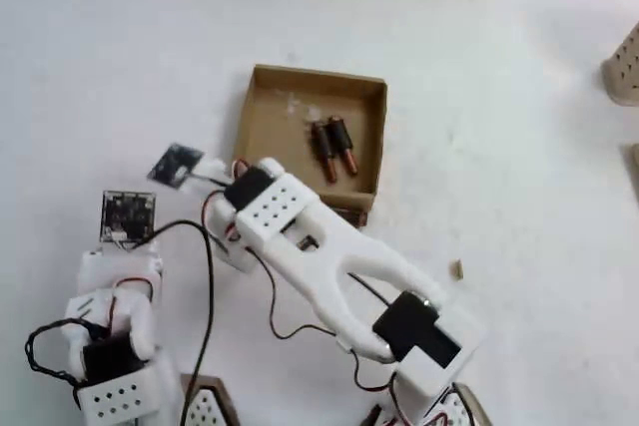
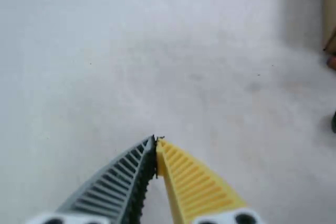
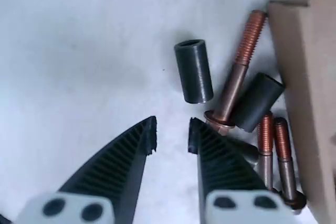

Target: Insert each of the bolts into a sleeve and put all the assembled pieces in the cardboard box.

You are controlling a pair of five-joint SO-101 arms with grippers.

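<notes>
The cardboard box (image 1: 265, 122) sits mid-table with two assembled bolt-and-sleeve pieces (image 1: 334, 150) lying inside. My right arm stretches from the lower right to just in front of the box. In the right wrist view its gripper (image 3: 172, 134) is open over the bare table, close to a loose black sleeve (image 3: 193, 71), a copper bolt (image 3: 235, 74), a second sleeve (image 3: 257, 102) and two more bolts (image 3: 273, 148) lying against the box wall (image 3: 310, 77). My left gripper (image 2: 156, 153) is shut on nothing, its grey and yellow fingertips together above the empty white table, at the lower left of the high view.
A small circuit board (image 1: 128, 214) and a dark tag (image 1: 176, 165) with cables lie left of the box. A tiny tan piece (image 1: 455, 268) rests on the table to the right. A perforated cream object (image 1: 624, 67) stands at the right edge.
</notes>
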